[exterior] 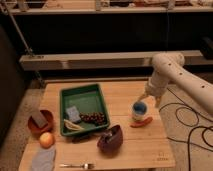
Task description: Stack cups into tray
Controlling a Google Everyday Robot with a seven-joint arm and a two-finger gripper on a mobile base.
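Cups seemingly just below pincer

Robot lab (floor cables, metal railing, wooden table); jaws just above cups.

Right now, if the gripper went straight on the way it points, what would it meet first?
Likely the blue cup just below-left of the gripper, right of the tray; depth is unclear.

Wooden table, long pale shelf behind, perhaps dim room.
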